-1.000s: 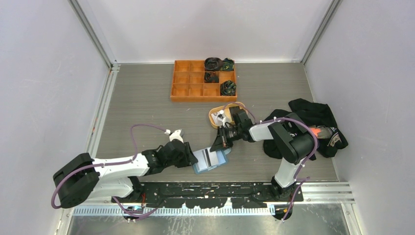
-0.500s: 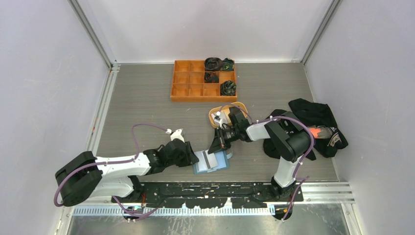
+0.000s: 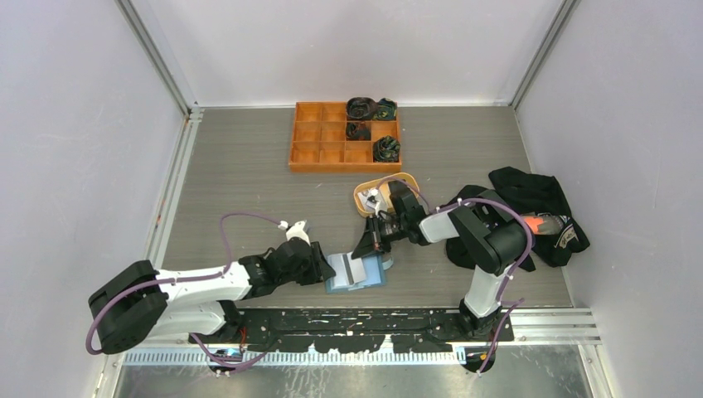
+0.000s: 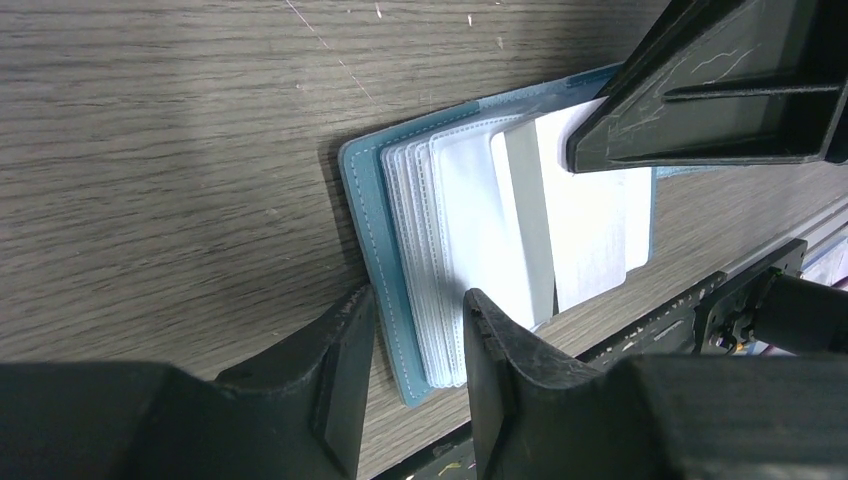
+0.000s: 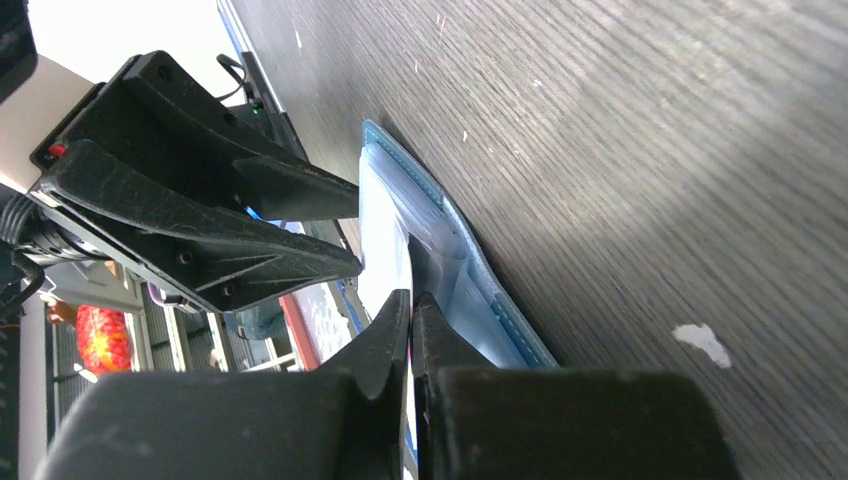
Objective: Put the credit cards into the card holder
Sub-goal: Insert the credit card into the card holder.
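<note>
The blue card holder (image 3: 356,272) lies open on the table near the front edge, its clear sleeves fanned out (image 4: 470,210). My left gripper (image 3: 325,267) straddles its left edge, jaws part open around the blue cover and the sleeve stack (image 4: 420,330). My right gripper (image 3: 369,247) is shut on a thin white credit card (image 5: 385,250), held edge-on and tilted down into the sleeves of the card holder (image 5: 470,270). In the left wrist view the card (image 4: 590,230) lies over the sleeves beneath the right gripper's fingers (image 4: 700,110).
A tan oval dish (image 3: 363,203) with small items sits just behind the right gripper. An orange compartment tray (image 3: 307,153) with dark bundles stands at the back. A black cloth heap (image 3: 539,195) lies at the right. The table's front rail runs close below the holder.
The right gripper has stayed almost in place with the card. The left gripper and holder have barely moved.
</note>
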Robot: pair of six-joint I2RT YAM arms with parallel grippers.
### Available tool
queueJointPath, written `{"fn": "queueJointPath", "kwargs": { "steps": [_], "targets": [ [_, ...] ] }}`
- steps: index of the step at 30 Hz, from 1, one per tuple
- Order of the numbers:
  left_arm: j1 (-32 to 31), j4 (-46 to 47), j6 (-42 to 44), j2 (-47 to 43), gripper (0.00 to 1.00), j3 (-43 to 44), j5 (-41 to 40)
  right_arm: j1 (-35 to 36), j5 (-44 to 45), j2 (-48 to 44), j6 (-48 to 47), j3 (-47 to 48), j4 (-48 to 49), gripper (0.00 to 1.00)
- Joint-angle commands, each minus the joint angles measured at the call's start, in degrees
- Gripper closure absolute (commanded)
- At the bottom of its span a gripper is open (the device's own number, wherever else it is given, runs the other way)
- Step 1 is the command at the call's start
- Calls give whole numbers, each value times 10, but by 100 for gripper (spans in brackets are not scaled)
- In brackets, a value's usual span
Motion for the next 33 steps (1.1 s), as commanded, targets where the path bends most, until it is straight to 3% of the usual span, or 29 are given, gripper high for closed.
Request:
{"fn": "queueJointPath", "kwargs": {
  "steps": [1,15,24,33],
  "targets": [
    [-2,33,-4,6,62,-2,9,-7,51,-22,29,-28,76,96],
    [-2,44,-6,4,64,-7,14,-18,77,-21,70,-65,146,93],
    [-2,68,-4,26,64,-1,28,7,53,-13,54,-48,130,88],
    [-2,-21,5,-70,59,1,-9,14,38,-12,21,-27,86,84]
  ]
}}
